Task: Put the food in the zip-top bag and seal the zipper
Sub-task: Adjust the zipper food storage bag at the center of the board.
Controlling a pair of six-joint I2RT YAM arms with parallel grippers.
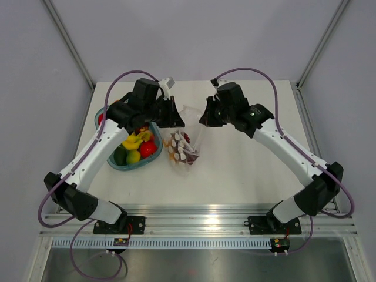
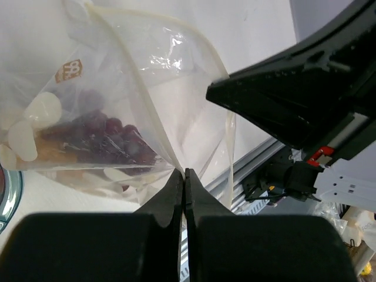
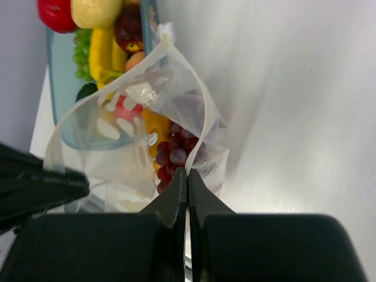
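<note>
Starting at the business end: the left jaws are squeezing fully together, fingertips (image 2: 175,191) pinching one side of the zip-top bag (image 2: 147,76) right at its mouth edge. The right jaws are doing the same on the opposite side, fingertips (image 3: 197,188) clamping flat on the rim. Between them the mouth is hanging open and facing up, with the zipper (image 2: 205,50) showing as a pale strip curving round the opening.

Inside the bag, one bunch of purple grapes (image 3: 173,154) is sitting at the bottom with something orange next to it. The white shapes printed on the plastic are making it hard to count anything more in there. The bag is hanging near the middle of the desk (image 1: 252,170), just to the right of the bowl (image 1: 117,165). I can't tell if its bottom is resting on the surface.

Counting up: a left arm (image 1: 97,147) and a right arm (image 1: 288,150), so two, plus one bag and one blue-green bowl. The rest of the food (image 1: 138,147) is lying in the bowl. I'm counting about five pieces from above, and the left arm is covering the others.

The desk is looking plain white. Pale grey walls (image 1: 35,59) are boxing it in, with two metal posts (image 1: 67,41) at the back corners. A metal rail (image 1: 194,220) is running along the near edge, and purple cables (image 1: 123,79) are looping off both arms.
</note>
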